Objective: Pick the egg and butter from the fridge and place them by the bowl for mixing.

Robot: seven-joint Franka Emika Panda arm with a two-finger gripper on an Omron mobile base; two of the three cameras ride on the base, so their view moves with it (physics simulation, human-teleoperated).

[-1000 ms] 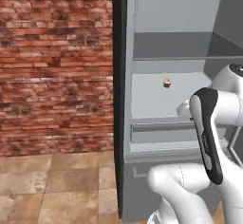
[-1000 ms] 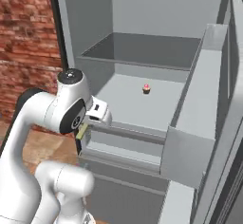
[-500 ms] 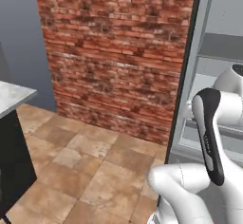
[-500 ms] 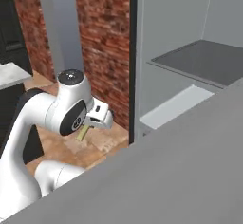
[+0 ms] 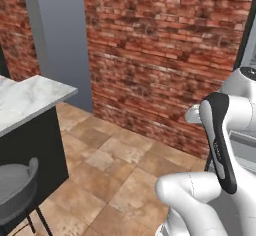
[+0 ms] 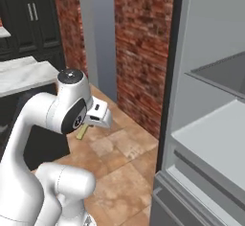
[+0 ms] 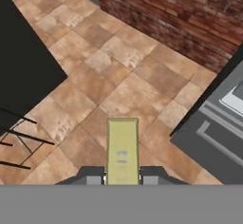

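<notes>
Butter [image 7: 123,149] — pale-yellow stick, clamped at its near end between the two fingers of the gripper [image 7: 123,179], the rest jutting straight out ahead of the hand over the tiled floor [image 7: 118,83]. Also seen from the right base camera as a thin yellowish sliver [image 6: 82,131] poking down below the white hand. Jaws pinched tight on the stick's narrow sides, nothing else held.

Likely light and easy to carry, but soft — a hard squeeze could dent it, and a greasy skin could let it creep between the pads. Gripped at one end only, so the long free part acts as a lever; probably wise to keep the wrist calm while the base turns, and to avoid knocking the far tip on the counter edge. A hold nearer the middle would be steadier, though hardly worth a regrip now.

Outward from the stick: brick wall [image 5: 170,55] ahead, grey pillar [image 5: 57,35] to its left, fridge [image 6: 210,124] open on the right with light grey shelves and a drawer front below. Marble-topped counter [image 5: 25,100] at the left, a dark stool [image 5: 15,195] tucked under its edge, black cabinets [image 6: 33,19] further back.

Egg and bowl — cannot place either from these pictures. Judged stage: carrying the butter away from the fridge toward the counter, the set-down not yet done, the egg's trip unaccounted for
</notes>
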